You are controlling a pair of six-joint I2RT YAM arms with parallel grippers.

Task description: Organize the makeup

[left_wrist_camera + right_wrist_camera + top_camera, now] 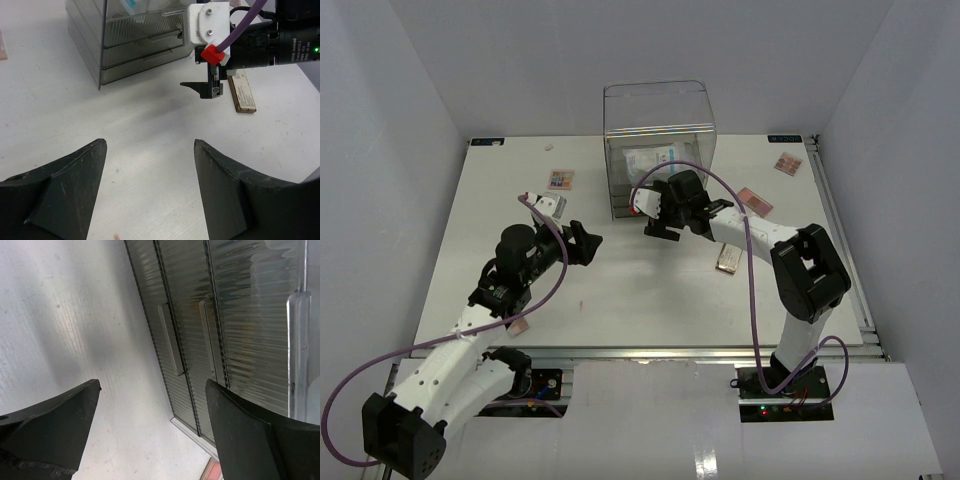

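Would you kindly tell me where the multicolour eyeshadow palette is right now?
In the top view, the multicolour eyeshadow palette lies flat toward the back of the table, just left of the clear drawer box.

Left pincer [150, 145] gapes over the white desk [50, 110]; ahead, a flat palette [242, 92] lies near the ribbed drawer box [135, 45].

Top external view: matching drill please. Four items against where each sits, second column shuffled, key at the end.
Items:
1. multicolour palette
2. pink grid palette
3. tan flat case
4. right end effector

Places:
a. just in front of the drawer box, at its drawer fronts
b. on the near side of the right arm
c. left of the drawer box
d. far right corner of the table

Pairs: 1-c, 2-d, 3-b, 4-a
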